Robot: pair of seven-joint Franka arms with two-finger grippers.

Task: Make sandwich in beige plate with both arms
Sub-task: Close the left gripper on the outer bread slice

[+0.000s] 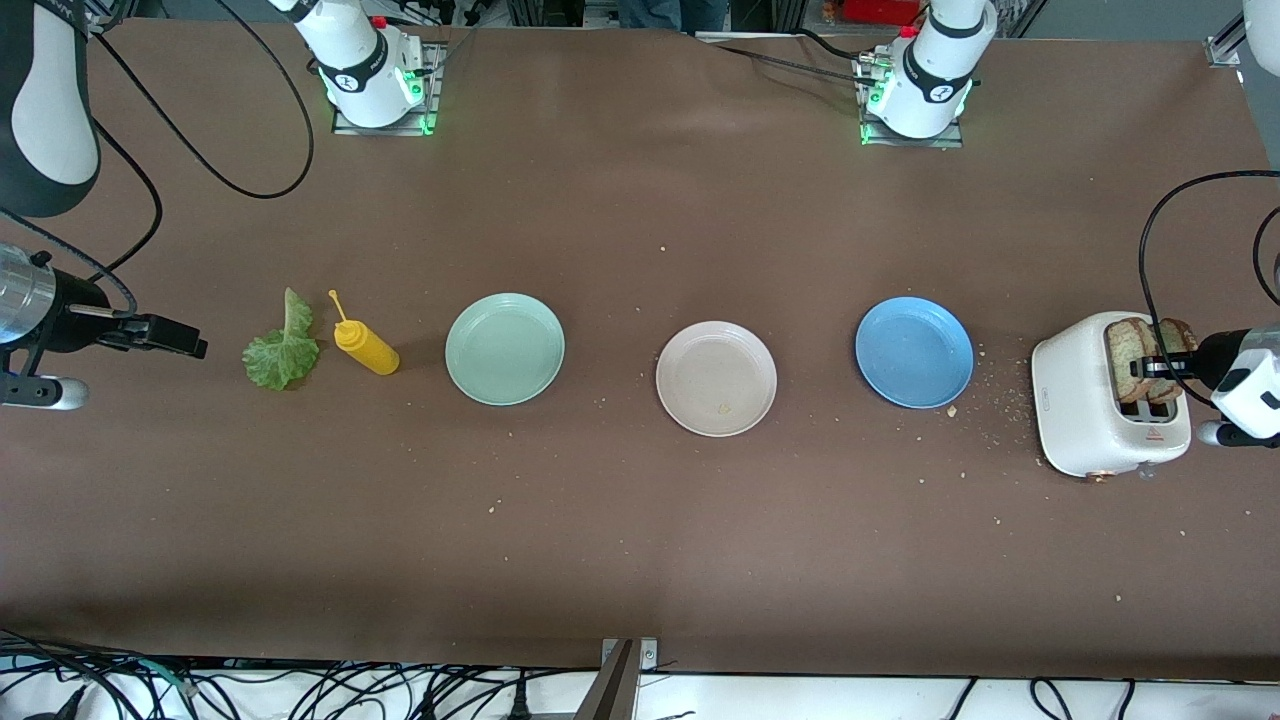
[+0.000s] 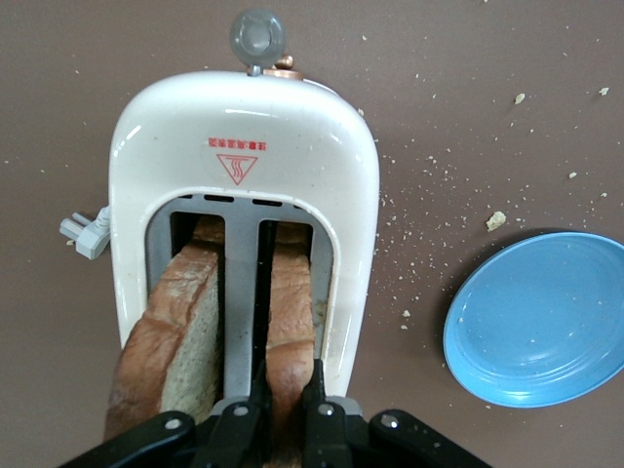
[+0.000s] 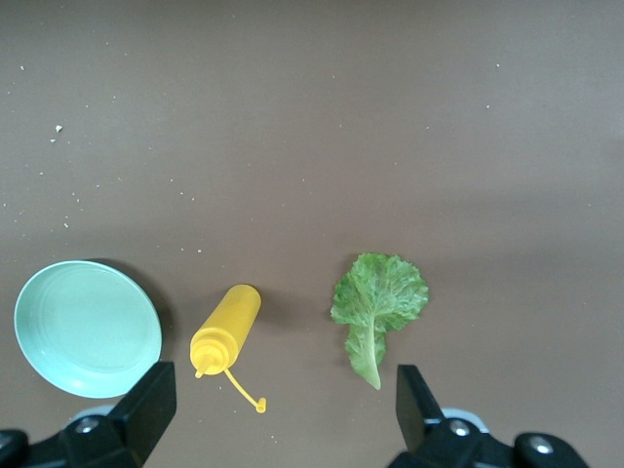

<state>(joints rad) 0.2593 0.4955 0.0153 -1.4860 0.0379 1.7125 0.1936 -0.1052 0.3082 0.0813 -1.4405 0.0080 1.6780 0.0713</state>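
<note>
Now the left hand [image 2: 286,390] pinches one toast slice [image 2: 291,322] standing in the white toaster [image 1: 1075,410]; lifting straight up should free it cleanly. The right hand [image 3: 283,414] waits spread over lettuce [image 1: 283,345]; the beige plate [image 1: 716,378] sits mid-bench, empty.

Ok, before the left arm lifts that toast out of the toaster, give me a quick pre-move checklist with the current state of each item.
1. Left end effector shut on one bread slice in the toaster: ok.
2. Second bread slice in the other slot, not pinched by the fingers: ok.
3. Grip firm enough for the slice to slide out of the slot: cannot tell.
4. Beige plate ready to receive bread, holding only a crumb: ok.
5. Path over the blue plate free of the other arm: ok.
6. Right end effector open, waiting over the lettuce leaf and the mustard bottle: ok.
</note>
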